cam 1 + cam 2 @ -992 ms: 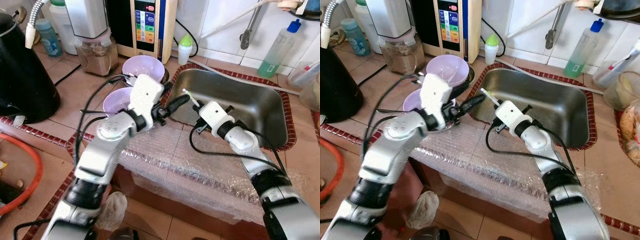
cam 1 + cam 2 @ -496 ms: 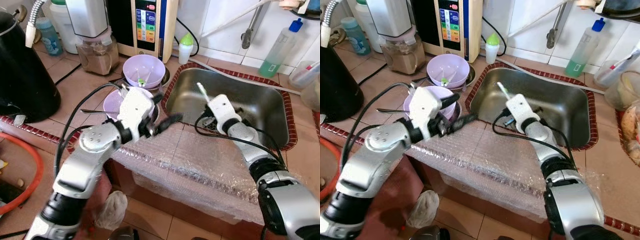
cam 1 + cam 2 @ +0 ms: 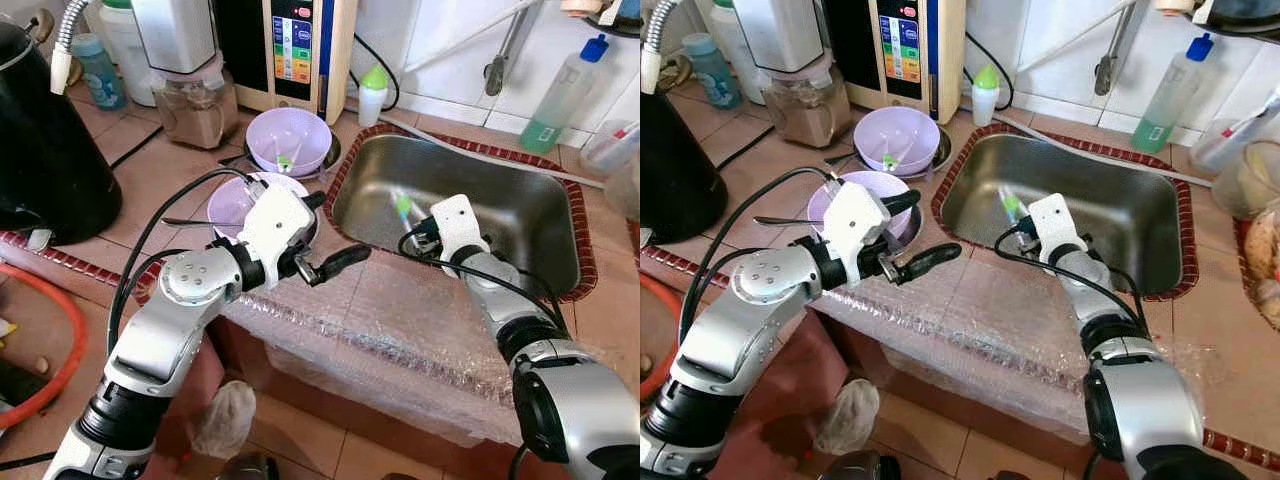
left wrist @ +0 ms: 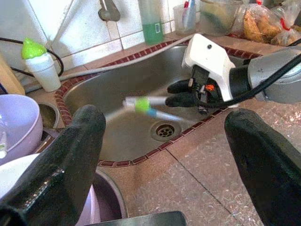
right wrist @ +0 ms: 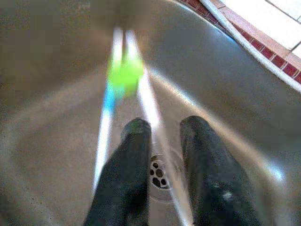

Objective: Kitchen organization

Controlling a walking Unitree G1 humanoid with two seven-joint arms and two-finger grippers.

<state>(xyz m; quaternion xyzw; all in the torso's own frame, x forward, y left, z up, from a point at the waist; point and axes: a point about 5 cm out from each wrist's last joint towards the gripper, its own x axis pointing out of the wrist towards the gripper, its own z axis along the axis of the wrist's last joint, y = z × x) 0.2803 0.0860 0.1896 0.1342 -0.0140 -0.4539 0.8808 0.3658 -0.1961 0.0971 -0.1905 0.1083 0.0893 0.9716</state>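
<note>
Green-tipped sticks (image 3: pixel 403 207), motion-blurred, frame centre over the steel sink (image 3: pixel 520 215); the right gripper (image 4: pixel 181 92) has let go of them, probably to drop them in the basin. Left gripper (image 3: pixel 325 262) spread, empty, parked above bubble wrap (image 3: pixel 400 330) beside stacked purple bowls (image 3: pixel 290 140). Tiled counter, appliances upper left.

The shiny steel sink (image 3: pixel 520 215) has lots of open room, with only its round drain (image 4: pixel 165 130) at the bottom. The right gripper (image 4: pixel 175 93) and a blurry white stick with a green band (image 4: pixel 143 104) take up the near left part. Two light purple plastic bowls (image 3: pixel 288 138) sit just left of the sink. The see-through bubble wrap sheet (image 3: pixel 420 330) in front lies flat and bare. The left gripper (image 3: pixel 325 240), fingers wide apart, hangs over its left edge.
</note>
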